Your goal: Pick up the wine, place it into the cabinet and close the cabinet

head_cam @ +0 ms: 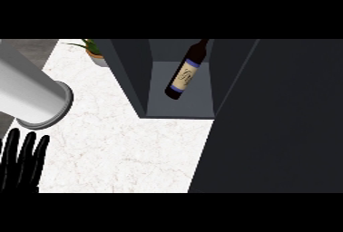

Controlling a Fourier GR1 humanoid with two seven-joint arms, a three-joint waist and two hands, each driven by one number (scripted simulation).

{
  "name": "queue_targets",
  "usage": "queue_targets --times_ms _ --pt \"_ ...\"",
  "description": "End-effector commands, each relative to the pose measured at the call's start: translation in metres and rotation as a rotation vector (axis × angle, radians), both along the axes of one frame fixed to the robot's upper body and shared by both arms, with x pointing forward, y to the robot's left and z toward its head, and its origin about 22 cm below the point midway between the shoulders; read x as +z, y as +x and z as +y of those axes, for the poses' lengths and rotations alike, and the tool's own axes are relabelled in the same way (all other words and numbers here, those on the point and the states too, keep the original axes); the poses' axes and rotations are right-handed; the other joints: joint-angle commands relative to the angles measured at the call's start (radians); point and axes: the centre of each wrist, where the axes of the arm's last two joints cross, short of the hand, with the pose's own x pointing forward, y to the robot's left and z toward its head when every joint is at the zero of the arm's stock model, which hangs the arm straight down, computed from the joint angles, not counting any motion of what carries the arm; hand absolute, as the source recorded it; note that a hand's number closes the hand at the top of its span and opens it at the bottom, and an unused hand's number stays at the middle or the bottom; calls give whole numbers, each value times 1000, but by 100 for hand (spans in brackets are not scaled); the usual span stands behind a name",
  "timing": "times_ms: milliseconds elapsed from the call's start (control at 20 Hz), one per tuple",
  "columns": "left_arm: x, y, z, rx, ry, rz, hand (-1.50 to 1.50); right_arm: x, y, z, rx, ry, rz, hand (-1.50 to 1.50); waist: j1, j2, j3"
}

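Counter (134,154) looks like polished white marble, cabinet (134,72) matt dark grey, wine bottle (186,72) glossy dark glass with paper label.

Readable text: none is showing anywhere.
Label: a cream label (187,75) is sitting on the wine (187,72), which is lying tilted inside the cabinet (137,68) at the far side, right of centre.
Marks on it: dark squiggles are showing, too small to read.
Band: a blue band is running round the bottle near its base, bearing no letters.
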Motion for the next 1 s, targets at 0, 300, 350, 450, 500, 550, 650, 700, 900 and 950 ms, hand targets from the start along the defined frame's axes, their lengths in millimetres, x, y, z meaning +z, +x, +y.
queue_targets --times_ms 0,300,350,450,500,550,650,700,900,950 --pt "4 -25 23 17 -16 7 -150 24 -20 11 30 -6 -41 150 7 -1 -1" --pt "2 -30 55 21 16 6 -150 30 -22 64 48 1 -103 150 5 -3 -2" --pt "13 -27 69 34 28 -15 -150 37 -20 66 40 -5 -104 150 14 -3 -2" --pt "0 -25 84 21 8 -23 -150 34 -15 87 36 -15 -129 150 8 -1 -3" --pt "18 -37 85 15 31 -9 -150 37 -21 87 14 -15 -142 150 19 -6 -2" --pt "22 -27 84 -2 19 -29 -150 42 -10 97 28 -37 -169 150 11 0 -1" --pt "15 -37 86 3 30 -25 -150 32 -3 117 6 -73 -198 150 10 0 -1" --pt "12 -38 102 -10 32 -1 -150 31 -2 126 -11 -84 -207 150 20 -2 -2" --pt "25 -42 101 -29 26 -25 -150 40 27 150 -65 -55 -206 150 28 2 -1" --pt "24 -30 124 8 16 -48 -150 46 40 142 -53 -66 -176 150 12 6 -1"
